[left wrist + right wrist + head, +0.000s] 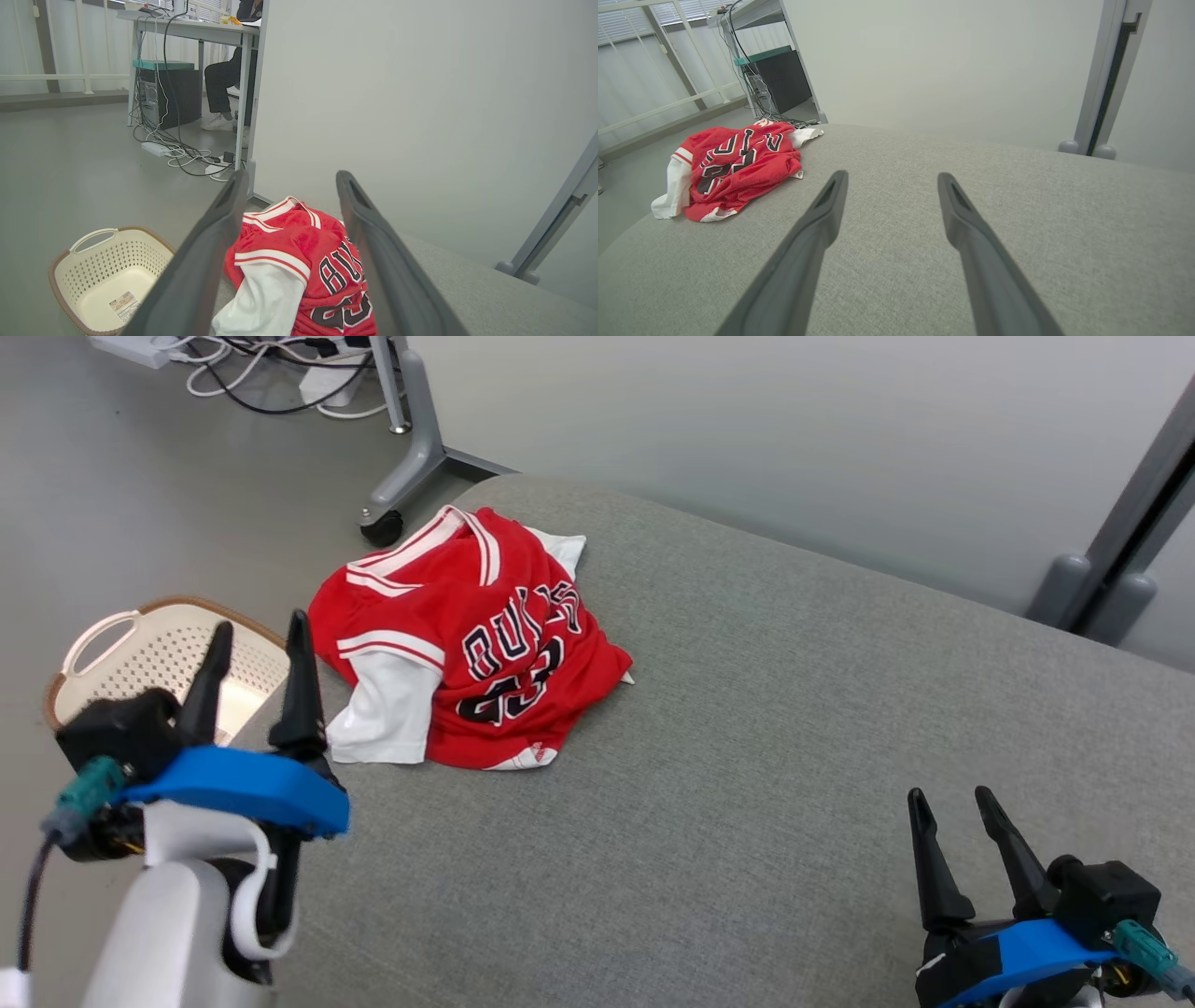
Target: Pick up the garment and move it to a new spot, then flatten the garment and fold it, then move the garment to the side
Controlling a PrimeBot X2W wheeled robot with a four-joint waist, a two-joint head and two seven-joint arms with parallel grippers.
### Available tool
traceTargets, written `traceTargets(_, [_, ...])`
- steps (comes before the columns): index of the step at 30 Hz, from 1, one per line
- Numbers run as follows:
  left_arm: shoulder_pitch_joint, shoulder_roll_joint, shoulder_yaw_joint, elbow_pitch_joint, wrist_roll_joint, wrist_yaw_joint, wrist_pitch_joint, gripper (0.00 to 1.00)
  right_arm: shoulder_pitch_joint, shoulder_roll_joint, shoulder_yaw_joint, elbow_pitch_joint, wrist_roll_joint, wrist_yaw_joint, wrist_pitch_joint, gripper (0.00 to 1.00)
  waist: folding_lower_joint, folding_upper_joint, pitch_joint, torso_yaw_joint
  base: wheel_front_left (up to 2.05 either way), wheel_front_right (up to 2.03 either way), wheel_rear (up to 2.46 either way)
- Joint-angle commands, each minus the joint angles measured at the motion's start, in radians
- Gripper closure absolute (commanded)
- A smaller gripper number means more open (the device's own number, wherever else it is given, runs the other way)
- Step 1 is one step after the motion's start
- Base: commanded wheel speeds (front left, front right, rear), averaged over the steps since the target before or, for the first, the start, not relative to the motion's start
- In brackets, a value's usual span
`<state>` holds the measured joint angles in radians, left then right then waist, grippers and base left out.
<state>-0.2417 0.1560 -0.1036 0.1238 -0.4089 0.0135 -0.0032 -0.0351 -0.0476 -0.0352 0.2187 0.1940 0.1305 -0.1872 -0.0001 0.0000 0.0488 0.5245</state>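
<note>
- Step in hand: the first one, the pick-up. The garment (471,644) lies in a crumpled heap and has not been lifted, so moving, flattening, folding and setting aside are all still to do
- Where it lies: on the grey padded surface (766,728), near its far left corner. It is a red jersey with dark lettering and white trim, and one white sleeve reaches toward the left edge
- Left gripper (261,622): it hovers at the near left edge, just beside the heap, with its fingers spread wide and nothing between them. In the left wrist view the red and white folds sit framed between the two fingers, so it looks aimed at the cloth but not touching it
- Right gripper (949,795): it sits low at the near right over bare padding, well apart from the garment, fingers spread and empty
- Next move, as I judge it: the left gripper is the nearer. It should go forward and down, then close on a raised fold by the sleeve, deep enough to catch cloth rather than scrape the padding. The open middle of the surface has room for spreading
- Risk: a pinch on the white sleeve alone may drag the rest, and the heap could slide off the edge toward the basket (149,658) on the floor
- Count: one garment (I cannot tell whether the white sleeves are a separate shirt), two grippers, one surface, one basket
</note>
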Motion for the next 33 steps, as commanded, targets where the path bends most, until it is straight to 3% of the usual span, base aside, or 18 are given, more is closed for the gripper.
traceTargets(1, [-0.047, 0.03, 0.015, -0.011, -0.002, 0.003, 0.042, 0.0, 0.009, -0.005, 0.0, -0.01, -0.011, 0.0, -0.003, 0.0, 0.0001, 0.0, 0.007, -0.015, 0.0, 0.0, 0.0])
traceTargets(7, [-0.186, 0.135, 0.096, 0.057, -0.051, 0.014, 0.19, 0.0, -0.023, -0.005, 0.016, -0.059, -0.039, 0.0, 0.001, 0.0, 0.0001, 0.0, 0.068, -0.106, 0.0, 0.0, 0.0])
traceTargets(12, [-0.254, 0.174, 0.177, 0.187, -0.139, 0.026, 0.279, 0.0, -0.052, -0.005, 0.023, -0.112, -0.073, 0.0, 0.011, 0.0, 0.0001, 0.0, 0.145, -0.192, 0.0, 0.0, 0.0])
traceTargets(23, [-0.298, 0.272, 0.27, 0.384, -0.203, 0.034, 0.317, 0.0, -0.102, -0.004, 0.019, -0.236, -0.118, 0.0, 0.048, 0.0, 0.0001, 0.0, 0.349, -0.377, 0.0, 0.0, 0.0])
traceTargets(27, [-0.277, 0.315, 0.262, 0.443, -0.17, 0.067, 0.354, 0.0, -0.11, -0.004, 0.011, -0.253, -0.115, 0.0, 0.043, 0.0, 0.0001, 0.0, 0.388, -0.42, 0.0, 0.0, 0.0])
traceTargets(30, [-0.266, 0.315, 0.265, 0.473, -0.182, 0.092, 0.404, 0.0, -0.115, -0.004, 0.009, -0.251, -0.106, 0.0, 0.036, 0.0, 0.0001, 0.0, 0.402, -0.44, 0.0, 0.0, 0.0])
traceTargets(31, [-0.26, 0.312, 0.266, 0.48, -0.191, 0.092, 0.427, 0.79, -0.117, -0.004, 0.01, -0.247, -0.105, 0.0, 0.034, 0.0, 0.0001, 0.0, 0.402, -0.444, 0.0, 0.0, 0.0])
traceTargets(32, [-0.256, 0.312, 0.268, 0.484, -0.198, 0.097, 0.446, 1.0, -0.119, -0.004, 0.01, -0.242, -0.101, 0.0, 0.032, 0.0, 0.0001, 0.0, 0.4, -0.448, 0.0, 0.0, 0.0])
traceTargets(33, [-0.253, 0.314, 0.266, 0.484, -0.201, 0.096, 0.461, 1.0, -0.121, -0.004, 0.01, -0.237, -0.095, 0.0, 0.028, 0.0, 0.0001, 0.0, 0.397, -0.45, 0.0, 0.0, 0.0])
